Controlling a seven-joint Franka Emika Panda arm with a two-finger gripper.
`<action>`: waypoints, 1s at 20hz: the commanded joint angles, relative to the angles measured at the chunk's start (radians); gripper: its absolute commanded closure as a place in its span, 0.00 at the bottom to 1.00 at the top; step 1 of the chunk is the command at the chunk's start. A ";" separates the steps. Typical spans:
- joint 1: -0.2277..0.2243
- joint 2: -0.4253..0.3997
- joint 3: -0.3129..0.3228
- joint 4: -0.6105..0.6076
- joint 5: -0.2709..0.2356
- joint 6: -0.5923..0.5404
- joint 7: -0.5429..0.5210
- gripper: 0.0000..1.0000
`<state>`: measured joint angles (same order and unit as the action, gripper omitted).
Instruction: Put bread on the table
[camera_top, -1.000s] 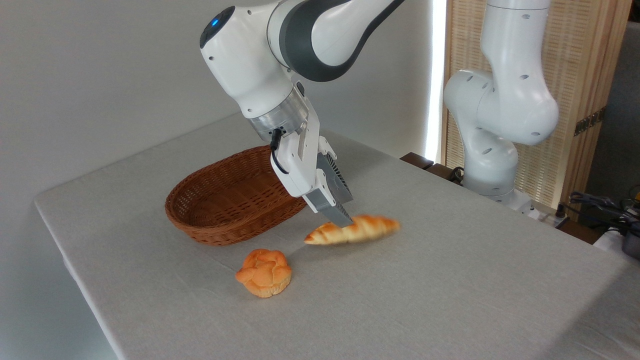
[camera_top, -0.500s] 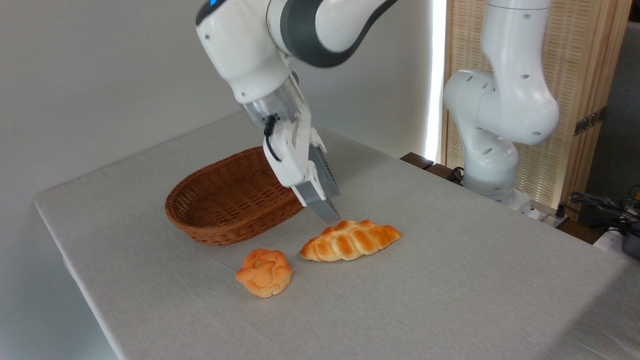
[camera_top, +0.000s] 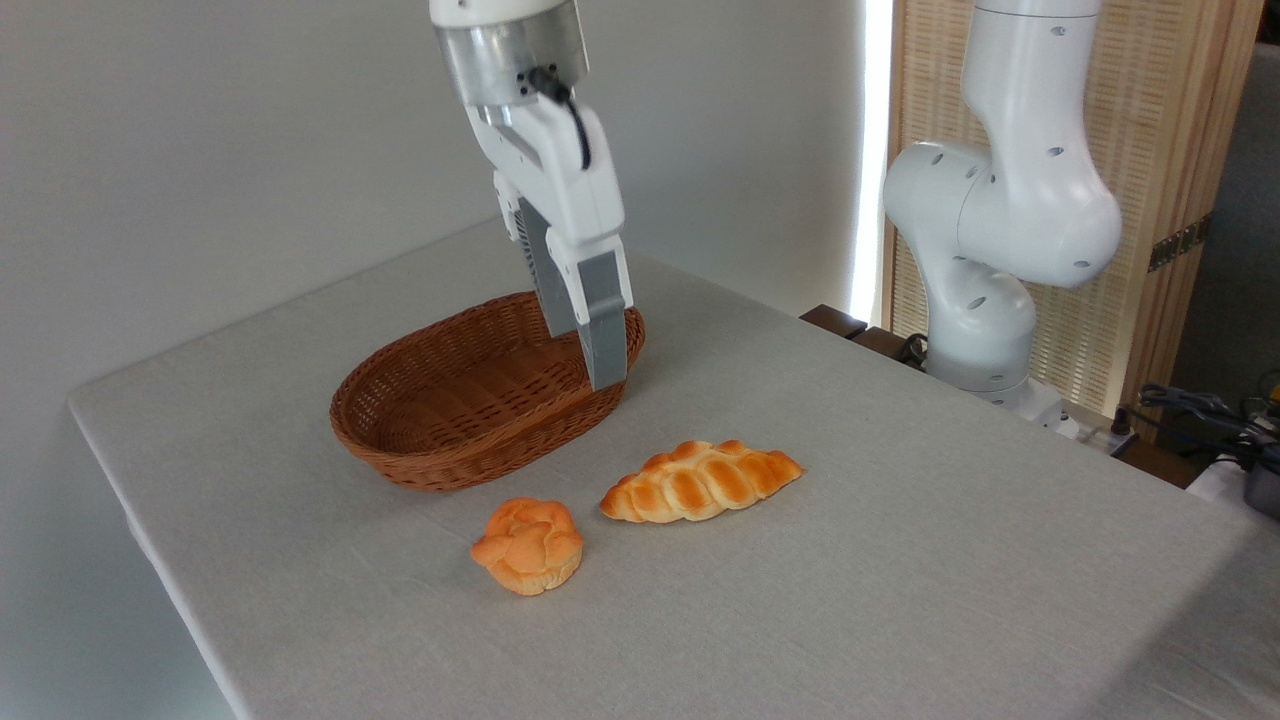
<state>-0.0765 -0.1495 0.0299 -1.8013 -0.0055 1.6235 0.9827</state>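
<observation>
The bread (camera_top: 700, 480), a golden braided loaf, lies flat on the grey-clothed table (camera_top: 900, 580), just right of the basket and clear of it. My gripper (camera_top: 588, 358) hangs above the basket's right end, up and to the left of the loaf. It points straight down with its fingers (camera_top: 604, 335) apart and holds nothing.
A brown wicker basket (camera_top: 440, 440) stands empty at the middle left. A small round orange bun (camera_top: 528, 545) sits in front of it, left of the loaf. My arm's white base (camera_top: 985, 330) rises at the table's far right edge, with cables (camera_top: 1200, 405) beyond it.
The loaf went from hanging in my gripper to lying on the table. My gripper let go, then rose and swung left over the basket's end, turning upright.
</observation>
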 joint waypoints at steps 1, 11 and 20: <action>0.011 0.022 0.010 0.066 -0.025 -0.005 -0.042 0.00; 0.029 0.096 -0.033 0.177 -0.015 -0.008 -0.225 0.00; 0.029 0.105 -0.031 0.177 0.001 -0.019 -0.214 0.00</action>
<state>-0.0496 -0.0583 -0.0029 -1.6473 -0.0145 1.6220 0.7717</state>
